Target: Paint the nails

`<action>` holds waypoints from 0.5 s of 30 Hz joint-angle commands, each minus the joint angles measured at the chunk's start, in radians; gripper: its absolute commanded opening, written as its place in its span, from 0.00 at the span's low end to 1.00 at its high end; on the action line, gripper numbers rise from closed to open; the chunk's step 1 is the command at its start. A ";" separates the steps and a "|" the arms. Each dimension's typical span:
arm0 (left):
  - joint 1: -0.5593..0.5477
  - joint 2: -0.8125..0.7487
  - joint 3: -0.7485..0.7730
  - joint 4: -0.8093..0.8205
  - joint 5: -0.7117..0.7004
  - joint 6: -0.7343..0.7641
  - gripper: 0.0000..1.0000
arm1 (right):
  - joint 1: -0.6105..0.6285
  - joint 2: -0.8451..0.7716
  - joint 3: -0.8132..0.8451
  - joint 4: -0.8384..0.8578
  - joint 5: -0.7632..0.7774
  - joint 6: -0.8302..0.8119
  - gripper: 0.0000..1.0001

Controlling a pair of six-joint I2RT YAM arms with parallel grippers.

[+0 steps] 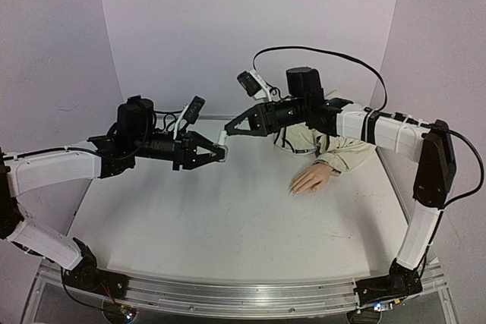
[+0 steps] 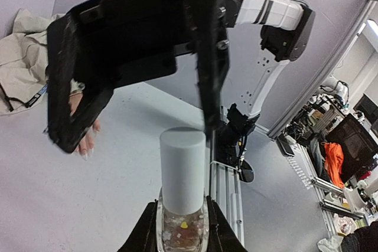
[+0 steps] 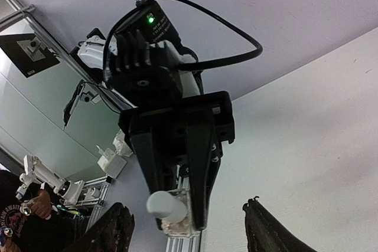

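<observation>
Right gripper [image 3: 188, 208]: two black fingertips [image 3: 115, 228] are seen at the lower edge, set wide apart, with nothing gripped between them.
Left gripper [image 3: 176, 219]: black, shown at centre facing the camera, its jaws clamped on a small bottle [image 3: 166, 205].
Bottle: clear-bodied, white-capped, the capped end turned toward the camera.
Cable [image 3: 236, 22]: black, looped above the left gripper, plugged in beside a lit green light [image 3: 150, 20].
Table [image 3: 313, 146]: white, seen at right.
Rail [image 3: 183, 245]: metal, partly seen below the bottle.
</observation>
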 commanded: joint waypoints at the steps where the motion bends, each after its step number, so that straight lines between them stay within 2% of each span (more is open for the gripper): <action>1: 0.005 -0.003 0.077 0.034 0.134 -0.030 0.00 | 0.015 0.023 0.062 0.071 -0.086 0.016 0.63; 11: 0.005 0.043 0.116 0.034 0.167 -0.044 0.00 | 0.055 0.034 0.074 0.078 -0.120 0.019 0.41; 15: 0.006 0.045 0.121 0.034 0.165 -0.044 0.00 | 0.057 0.027 0.067 0.078 -0.115 0.016 0.21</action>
